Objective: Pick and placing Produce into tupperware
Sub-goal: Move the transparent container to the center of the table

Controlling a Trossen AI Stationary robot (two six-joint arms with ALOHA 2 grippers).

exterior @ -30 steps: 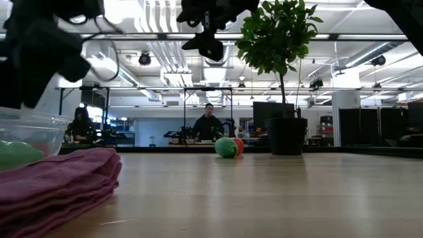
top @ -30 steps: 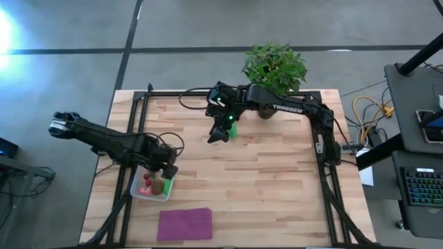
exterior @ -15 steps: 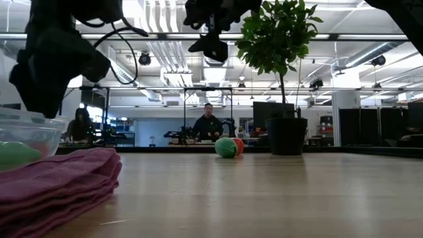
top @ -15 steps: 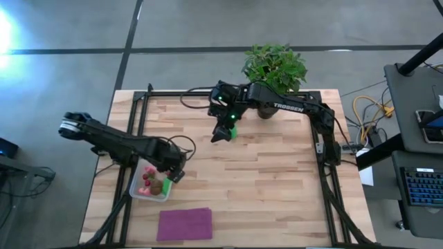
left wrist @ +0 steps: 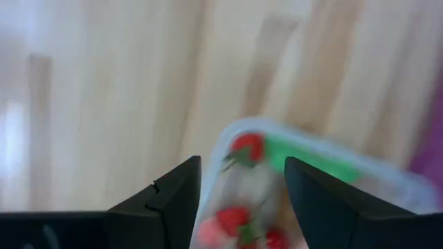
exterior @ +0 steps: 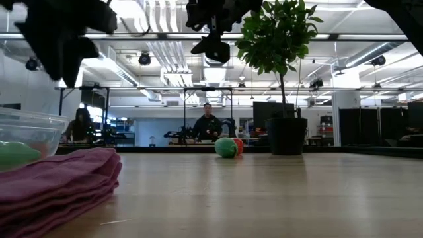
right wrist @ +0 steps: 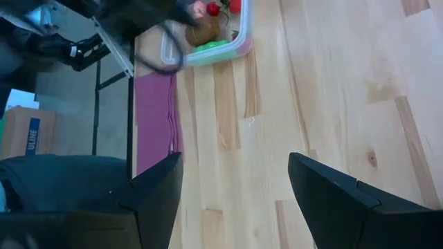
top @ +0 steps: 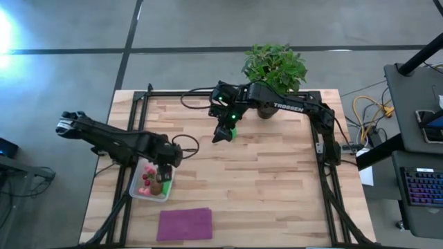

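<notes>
Tupperware (top: 149,184) holds produce (top: 154,182) | left end effector (top: 165,176) above it, open, empty | right end effector (top: 222,134) open over green piece (top: 234,131)

Grey concrete floor (top: 62,28) around wood table (top: 277,187), dark seams crossing. Desk with keyboard (top: 422,187) at right edge. Beyond table: open hall, ceiling lamps (exterior: 144,58), seated person (exterior: 208,125) at far bench. Potted plant on table's back edge.
</notes>
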